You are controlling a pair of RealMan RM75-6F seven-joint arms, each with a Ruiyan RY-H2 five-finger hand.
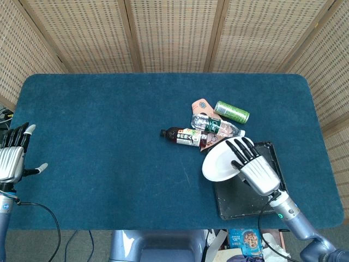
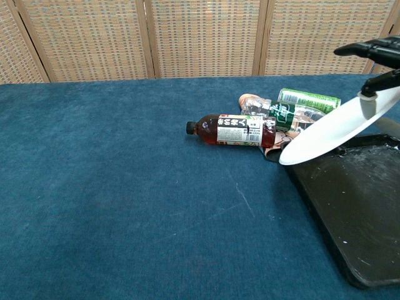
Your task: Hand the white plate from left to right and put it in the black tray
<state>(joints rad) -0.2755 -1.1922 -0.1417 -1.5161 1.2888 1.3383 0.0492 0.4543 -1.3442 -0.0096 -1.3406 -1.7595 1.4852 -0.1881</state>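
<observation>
I have the white plate (image 1: 219, 161) in my right hand (image 1: 253, 166), fingers laid across its top and the thumb (image 2: 370, 105) underneath, as the chest view shows. The plate is off the table and tilted, its low edge toward the bottles, and it hangs over the far-left corner of the black tray (image 1: 260, 192); from the chest view it is clearly above the tray (image 2: 350, 212), not resting in it.

Just left of the tray, beyond the plate's edge, lies a brown bottle (image 1: 182, 136) on its side, cap pointing away from the tray. Behind it, also close to the tray's far-left corner, is a clear bottle with a green label (image 1: 217, 126), a green can (image 1: 231, 112) on its side and a pinkish packet (image 1: 201, 105) partly under the bottles.

My left hand (image 1: 12, 158) sits at the far-left edge of the blue table (image 1: 98, 131), well away from the tray, fingers spread and holding nothing.
</observation>
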